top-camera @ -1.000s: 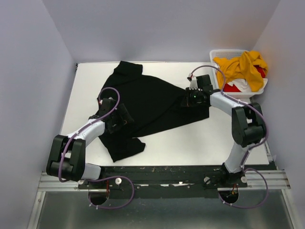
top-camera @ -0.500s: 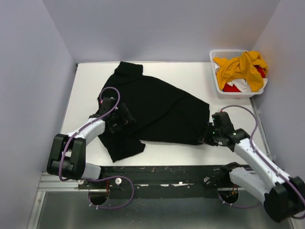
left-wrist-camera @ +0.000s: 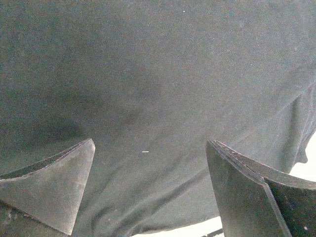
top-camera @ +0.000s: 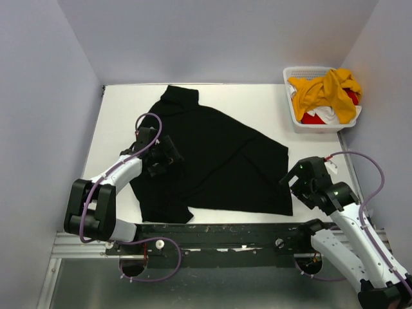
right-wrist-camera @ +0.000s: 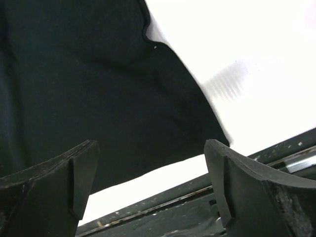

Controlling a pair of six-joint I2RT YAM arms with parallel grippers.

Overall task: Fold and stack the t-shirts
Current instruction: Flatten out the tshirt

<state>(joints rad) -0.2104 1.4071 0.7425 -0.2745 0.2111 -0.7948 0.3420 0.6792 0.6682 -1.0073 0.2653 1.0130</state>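
A large black t-shirt (top-camera: 215,154) lies spread flat across the table, its lower right corner near the front edge. My left gripper (top-camera: 171,156) hovers open just over the shirt's left part; in the left wrist view black cloth (left-wrist-camera: 158,84) fills the space between the wide fingers (left-wrist-camera: 54,190). My right gripper (top-camera: 291,181) stands open beside the shirt's lower right corner (right-wrist-camera: 207,133), with nothing between its fingers (right-wrist-camera: 247,192). A mustard-yellow t-shirt (top-camera: 325,90), a red one (top-camera: 312,119) and a white one (top-camera: 329,114) lie bunched in the basket.
The white slatted basket (top-camera: 318,127) stands at the back right corner of the white table (top-camera: 257,103). The dark mounting rail (top-camera: 225,232) runs along the near edge, seen close below the right gripper (right-wrist-camera: 163,217). Lilac walls close in the sides.
The right gripper dragged the shirt's right edge from mid-table toward the near edge, then opened and let it go. The shirt now lies spread wider. The left gripper shifted slightly back.
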